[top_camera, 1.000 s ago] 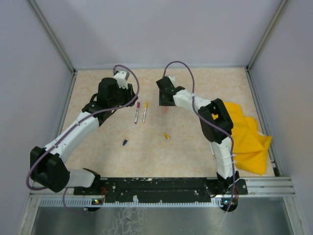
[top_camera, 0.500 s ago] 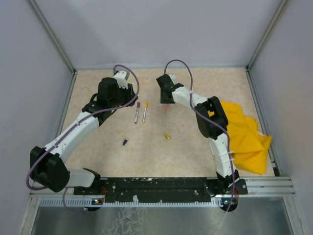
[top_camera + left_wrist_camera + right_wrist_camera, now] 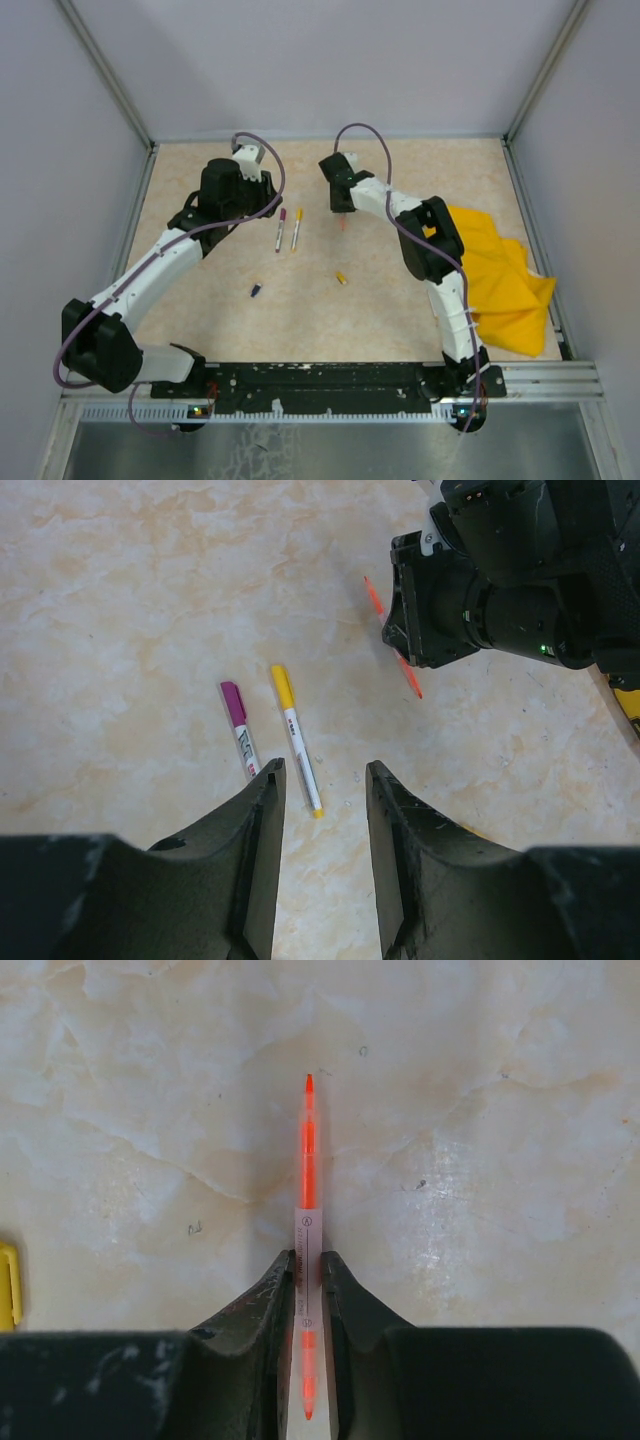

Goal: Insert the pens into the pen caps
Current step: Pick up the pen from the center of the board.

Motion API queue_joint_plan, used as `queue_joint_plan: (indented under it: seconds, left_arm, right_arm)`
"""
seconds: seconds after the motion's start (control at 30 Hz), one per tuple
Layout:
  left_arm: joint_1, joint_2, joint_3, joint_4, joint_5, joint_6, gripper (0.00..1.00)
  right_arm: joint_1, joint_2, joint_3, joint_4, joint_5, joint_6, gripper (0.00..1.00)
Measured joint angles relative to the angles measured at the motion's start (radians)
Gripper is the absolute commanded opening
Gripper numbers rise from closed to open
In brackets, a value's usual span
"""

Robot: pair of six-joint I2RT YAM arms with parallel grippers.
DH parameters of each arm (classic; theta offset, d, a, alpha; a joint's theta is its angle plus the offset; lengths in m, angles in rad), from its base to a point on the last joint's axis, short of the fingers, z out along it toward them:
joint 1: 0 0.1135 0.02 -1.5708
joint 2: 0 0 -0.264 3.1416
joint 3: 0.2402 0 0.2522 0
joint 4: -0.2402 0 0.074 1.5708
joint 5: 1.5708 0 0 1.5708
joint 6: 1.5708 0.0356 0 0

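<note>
My right gripper (image 3: 307,1258) is shut on an orange-pink pen (image 3: 307,1140), which lies on the table with its uncapped tip pointing away. From above, that pen (image 3: 342,222) shows just below the right gripper (image 3: 340,205). Two pens lie side by side, one with a purple cap (image 3: 239,728), one with a yellow cap (image 3: 295,735). My left gripper (image 3: 322,770) hovers open just short of them, holding nothing. A loose yellow pen cap (image 3: 341,278) and a dark blue pen cap (image 3: 256,291) lie nearer the arm bases.
A crumpled yellow cloth (image 3: 500,280) lies at the right side of the table, behind the right arm. The right arm's wrist (image 3: 470,610) sits close to the right of the two capped pens. Walls enclose the table on three sides.
The right gripper's jaws have closed onto the orange-pink pen, and its wrist has shifted slightly toward the back. The left arm has stayed still.
</note>
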Motion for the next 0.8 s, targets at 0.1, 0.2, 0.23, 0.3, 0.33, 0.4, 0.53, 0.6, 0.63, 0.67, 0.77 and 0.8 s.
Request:
queue_joint_plan:
  seconds: [0.1, 0.2, 0.23, 0.3, 0.33, 0.4, 0.53, 0.6, 0.63, 0.67, 0.77, 0.8]
  left_arm:
    - [0.000, 0.000, 0.000, 0.000, 0.000, 0.000, 0.43]
    - [0.000, 0.000, 0.000, 0.000, 0.000, 0.000, 0.43]
    - [0.000, 0.000, 0.000, 0.000, 0.000, 0.000, 0.43]
    - [0.000, 0.000, -0.001, 0.000, 0.000, 0.000, 0.43]
    - [0.000, 0.000, -0.002, 0.000, 0.000, 0.000, 0.43]
    - [0.000, -0.002, -0.006, 0.001, 0.000, 0.000, 0.43]
    - [0.000, -0.018, -0.017, 0.003, 0.001, 0.000, 0.44]
    - [0.000, -0.032, -0.024, 0.008, 0.003, 0.000, 0.45]
    - [0.000, -0.040, -0.030, 0.013, 0.005, 0.000, 0.45]
    - [0.000, -0.048, -0.036, 0.020, 0.010, 0.000, 0.45]
    - [0.000, -0.077, -0.061, 0.048, 0.032, -0.001, 0.45]
    - [0.000, -0.086, -0.068, 0.054, 0.040, -0.001, 0.45]
  right_arm:
    - [0.000, 0.000, 0.000, -0.001, 0.001, -0.004, 0.06]
    - [0.000, 0.000, -0.002, 0.003, 0.000, -0.007, 0.03]
    - [0.000, -0.001, -0.003, 0.006, 0.000, -0.007, 0.02]
    - [0.000, -0.008, -0.014, 0.018, -0.004, -0.007, 0.01]
    - [0.000, -0.020, -0.038, 0.035, -0.011, -0.008, 0.01]
    - [0.000, -0.061, -0.104, 0.068, -0.030, -0.011, 0.01]
    - [0.000, -0.187, -0.272, 0.151, -0.077, -0.018, 0.01]
    - [0.000, -0.279, -0.378, 0.234, -0.114, -0.018, 0.01]
    - [0.000, -0.328, -0.427, 0.274, -0.133, -0.018, 0.01]
    - [0.000, -0.377, -0.478, 0.318, -0.154, -0.018, 0.01]
    - [0.000, -0.519, -0.614, 0.451, -0.221, -0.013, 0.01]
    - [0.000, -0.562, -0.655, 0.496, -0.244, -0.006, 0.01]
